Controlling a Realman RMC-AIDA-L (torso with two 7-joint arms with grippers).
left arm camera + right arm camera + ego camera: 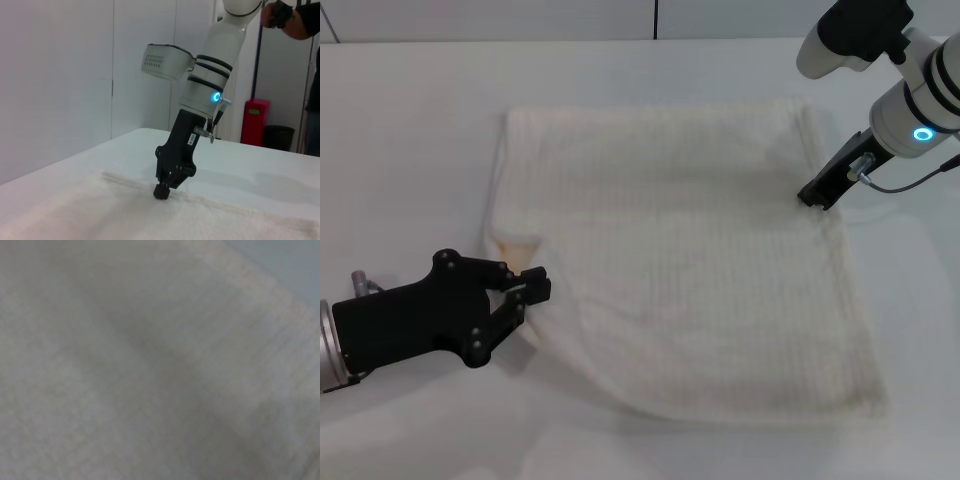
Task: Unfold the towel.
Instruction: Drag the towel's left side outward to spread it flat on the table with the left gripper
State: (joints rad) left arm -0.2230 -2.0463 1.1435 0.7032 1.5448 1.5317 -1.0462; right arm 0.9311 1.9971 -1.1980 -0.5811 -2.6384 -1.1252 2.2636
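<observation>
1. Large cream-white ribbed towel (690, 270) lies spread nearly flat on the white table (410, 150).
2. Left gripper (532, 287) pinches the towel's left edge, lifting a small fold.
3. Right gripper (814, 197), fingers pressed together, tips touching the towel's far right edge.

Ribbed matt cloth towel (690, 270) on smooth table (410, 150).

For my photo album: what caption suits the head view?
Left pincer grips the cream-white ribbed towel's left edge while the right pincer presses its right side.
</observation>
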